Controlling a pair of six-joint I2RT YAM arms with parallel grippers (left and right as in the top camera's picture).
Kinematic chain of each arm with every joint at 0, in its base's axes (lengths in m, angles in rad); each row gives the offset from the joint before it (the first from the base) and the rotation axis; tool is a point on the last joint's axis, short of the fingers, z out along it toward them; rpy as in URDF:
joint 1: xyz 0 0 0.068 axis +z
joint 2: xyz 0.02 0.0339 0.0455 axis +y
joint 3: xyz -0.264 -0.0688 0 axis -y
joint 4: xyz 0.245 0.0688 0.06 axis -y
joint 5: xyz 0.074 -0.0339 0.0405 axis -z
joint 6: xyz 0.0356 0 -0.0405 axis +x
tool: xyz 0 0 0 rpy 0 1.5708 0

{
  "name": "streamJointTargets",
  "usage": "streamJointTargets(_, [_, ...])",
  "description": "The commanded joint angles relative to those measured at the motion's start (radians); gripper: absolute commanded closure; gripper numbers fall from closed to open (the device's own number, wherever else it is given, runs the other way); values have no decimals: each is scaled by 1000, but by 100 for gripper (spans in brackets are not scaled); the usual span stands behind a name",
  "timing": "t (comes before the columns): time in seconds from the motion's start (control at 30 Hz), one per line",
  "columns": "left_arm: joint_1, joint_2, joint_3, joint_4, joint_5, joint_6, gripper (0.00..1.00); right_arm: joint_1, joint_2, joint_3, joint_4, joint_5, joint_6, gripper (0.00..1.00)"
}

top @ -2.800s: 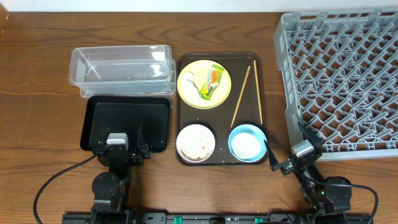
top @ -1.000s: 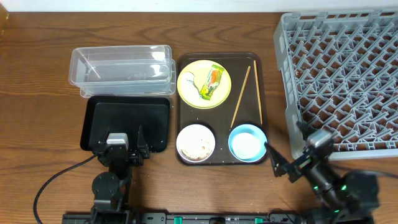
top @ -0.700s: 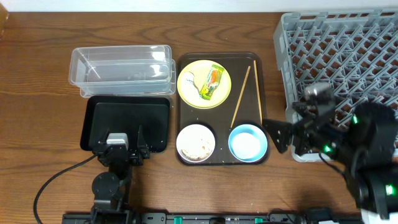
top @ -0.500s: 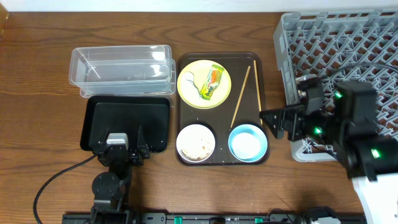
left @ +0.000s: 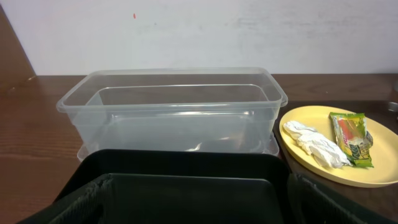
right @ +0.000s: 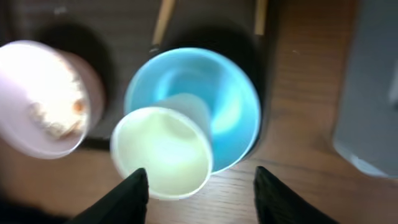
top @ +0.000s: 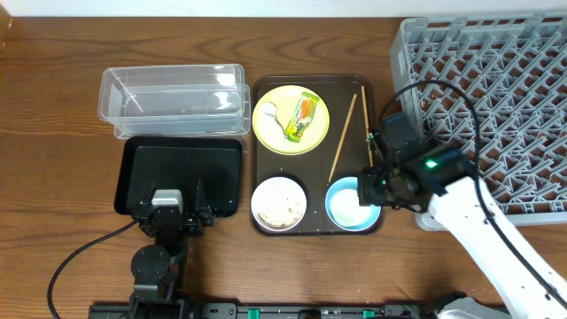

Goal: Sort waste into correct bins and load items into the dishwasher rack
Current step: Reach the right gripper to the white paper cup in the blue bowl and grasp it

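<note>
The yellow plate (top: pixel 276 135) on the brown tray holds the white wrapper (top: pixel 268 112) and the green-and-orange packet (top: pixel 303 117); all three also show in the left wrist view (left: pixel 348 168). The chopsticks (top: pixel 343 137) lie beside the plate. The white bowl (top: pixel 278 202) holds rice scraps (right: pixel 53 121). My right gripper (top: pixel 370 182) hovers open over the light-blue bowl (right: pixel 230 93), which has a pale cup-like thing (right: pixel 163 149) lying in it; its fingers (right: pixel 202 193) are empty. My left gripper (left: pixel 199 211) rests open at the black tray's (top: pixel 182 173) front edge.
The clear tub (top: pixel 168 97) stands behind the black tray. The grey dishwasher rack (top: pixel 496 97) fills the right side, close to my right arm. The dark brown tray (top: pixel 261 168) sits in the middle, between the bins and the rack.
My right arm has come down a little from the rack's front edge and swung left, ending over the light-blue bowl. The left arm has not moved.
</note>
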Motion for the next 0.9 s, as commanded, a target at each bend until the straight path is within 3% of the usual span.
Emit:
streamJointTargets(0.0, [5, 0, -28, -24, -5, -5, 10, 14, 49, -15, 11, 92, 83, 54])
streamJointTargets(0.13, [5, 0, -28, -24, -5, -5, 10, 14, 106, -36, 22, 86, 81, 56])
streamJointTargets(0.27, [5, 0, -28, -24, -5, -5, 10, 14, 134, -81, 95, -35, -16, 56])
streamJointTargets(0.47, [5, 0, -28, -24, -5, -5, 10, 13, 132, -93, 105, -26, -23, 57])
streamJointTargets(0.63, [5, 0, -28, -24, -5, -5, 10, 13, 132, -96, 87, 50, 27, 87])
streamJointTargets(0.67, [5, 0, -28, -24, -5, -5, 10, 13, 132, -96, 87, 63, 31, 90])
streamJointTargets(0.87, [5, 0, -28, -24, -5, -5, 10, 21, 132, -96, 73, 45, 6, 78])
